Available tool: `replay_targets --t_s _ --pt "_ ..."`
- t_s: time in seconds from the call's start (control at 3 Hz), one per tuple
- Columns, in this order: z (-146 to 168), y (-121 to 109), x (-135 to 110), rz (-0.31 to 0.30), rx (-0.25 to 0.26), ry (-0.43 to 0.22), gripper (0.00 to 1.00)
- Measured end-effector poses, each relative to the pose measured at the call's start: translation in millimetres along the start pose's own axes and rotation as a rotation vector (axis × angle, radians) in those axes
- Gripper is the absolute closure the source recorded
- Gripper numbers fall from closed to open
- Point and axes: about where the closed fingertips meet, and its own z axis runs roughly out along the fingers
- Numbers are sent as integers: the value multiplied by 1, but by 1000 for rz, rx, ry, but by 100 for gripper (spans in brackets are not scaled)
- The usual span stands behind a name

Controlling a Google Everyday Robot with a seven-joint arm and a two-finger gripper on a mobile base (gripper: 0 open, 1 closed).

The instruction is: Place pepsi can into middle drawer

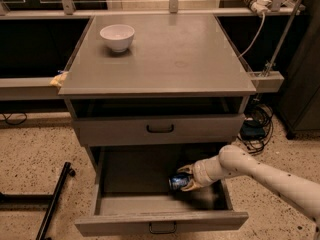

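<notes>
The pepsi can (178,182), small and blue with a silver end, lies on its side inside the open middle drawer (160,221), right of its centre. My gripper (186,178) reaches into the drawer from the right on a white arm. Its fingers sit around the can, one above and one below, opening low in the tray. The drawer is pulled far out and its front carries a small dark loop handle (162,228).
The upper drawer front (160,129) is closed above. A white bowl (117,36) stands on the cabinet top at the back left. A black bar (52,201) lies on the floor at the left. Cables (255,129) hang at the right.
</notes>
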Motion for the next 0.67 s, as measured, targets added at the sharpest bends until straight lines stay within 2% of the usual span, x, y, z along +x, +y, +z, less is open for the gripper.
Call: replay_targets --t_s 0.33,0.67 --pt "0 0 0 0 0 0 10" --pt "0 0 0 0 0 0 0"
